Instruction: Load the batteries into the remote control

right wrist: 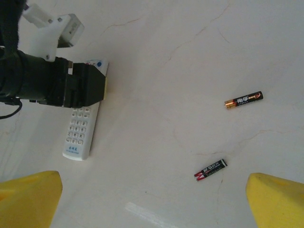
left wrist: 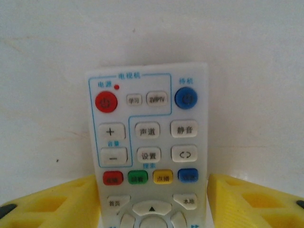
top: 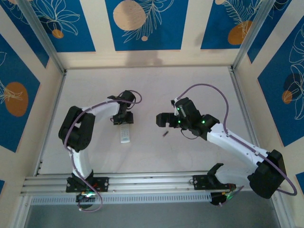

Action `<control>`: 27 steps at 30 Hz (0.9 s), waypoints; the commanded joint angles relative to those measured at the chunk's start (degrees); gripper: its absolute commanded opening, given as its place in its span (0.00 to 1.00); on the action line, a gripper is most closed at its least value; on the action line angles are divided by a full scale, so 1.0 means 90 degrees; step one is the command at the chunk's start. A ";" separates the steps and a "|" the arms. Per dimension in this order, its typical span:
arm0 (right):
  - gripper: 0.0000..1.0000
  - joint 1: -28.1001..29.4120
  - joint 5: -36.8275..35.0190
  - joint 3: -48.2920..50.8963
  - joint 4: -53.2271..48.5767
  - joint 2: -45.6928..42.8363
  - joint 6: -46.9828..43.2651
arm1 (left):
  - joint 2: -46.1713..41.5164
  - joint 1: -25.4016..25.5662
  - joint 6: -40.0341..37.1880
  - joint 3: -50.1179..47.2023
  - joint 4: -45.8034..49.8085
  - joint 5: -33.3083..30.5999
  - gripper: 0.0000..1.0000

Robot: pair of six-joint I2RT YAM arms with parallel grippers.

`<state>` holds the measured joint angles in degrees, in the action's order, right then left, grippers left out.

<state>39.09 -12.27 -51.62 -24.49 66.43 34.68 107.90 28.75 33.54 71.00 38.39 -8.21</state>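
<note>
The remote control (left wrist: 151,142) is a white bar lying face up on the table, also seen in the top view (top: 125,135) and the right wrist view (right wrist: 80,135). My left gripper (left wrist: 152,179) straddles it just past its coloured buttons, and its yellow fingers (left wrist: 71,199) press on both long edges. Two batteries lie loose on the table: a black and gold one (right wrist: 243,99) and a black and red one (right wrist: 210,169). One battery (top: 165,134) shows just in front of my right gripper (top: 163,120). That gripper (right wrist: 152,204) hovers wide open above the table, holding nothing.
The white table (top: 152,85) is boxed in by blue patterned walls and slanted metal posts (top: 247,35). An aluminium rail (top: 142,183) carrying both arm bases runs along the near edge. The left arm's black wrist (right wrist: 57,88) hangs over the remote's top end.
</note>
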 commanded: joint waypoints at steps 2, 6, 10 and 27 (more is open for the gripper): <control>0.99 -0.0027 -0.0105 0.0052 0.0011 -0.0126 0.0102 | 0.0126 0.0057 -0.0013 0.0138 0.0388 -0.0357 0.60; 0.99 -0.0037 -0.0129 0.0022 0.0007 -0.0210 0.0131 | 0.0116 0.0040 -0.0018 0.0169 0.0329 -0.0090 0.51; 0.99 -0.0097 -0.0141 0.0043 0.0174 -0.0308 0.0189 | -0.0343 0.0047 -0.0106 0.0367 0.0062 0.0615 0.41; 0.99 -0.1533 0.5068 -0.0057 0.4477 0.0114 0.1791 | -0.3214 -0.0108 0.0694 0.0719 -0.4129 0.4688 0.27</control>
<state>24.69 21.28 -51.29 3.33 65.60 45.91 79.48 28.25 35.70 77.08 12.27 25.21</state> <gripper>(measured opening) 0.993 0.437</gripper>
